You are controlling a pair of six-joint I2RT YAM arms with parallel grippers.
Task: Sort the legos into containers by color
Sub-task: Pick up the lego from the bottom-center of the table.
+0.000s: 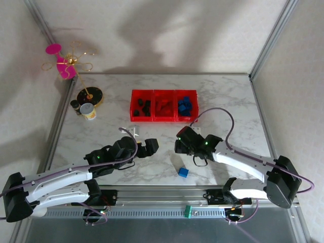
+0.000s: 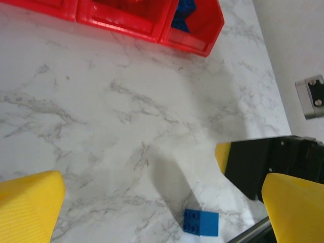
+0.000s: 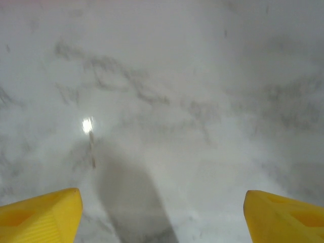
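The containers [image 1: 135, 117], three joined red bins, stand at the back centre of the marble table. The left bin holds black legos [image 1: 144, 107], the middle red ones [image 1: 163, 105], the right blue ones [image 1: 184, 105]. One blue lego [image 1: 183, 172] lies alone near the front edge, seen close up as a blue brick [image 2: 201, 223]. My left gripper [image 1: 152, 146] is open, hovering left of and behind that brick, its yellow fingers [image 2: 30, 207] wide apart. My right gripper [image 1: 178, 144] is open just behind the brick, over bare marble, with nothing between its fingertips [image 3: 283, 215].
A black-and-gold disc stand [image 1: 89, 94], a small jar [image 1: 88, 111] and a pink ornament [image 1: 63, 63] sit at the back left. A metal rail [image 1: 167, 192] runs along the front edge. The two gripper heads are close together mid-table.
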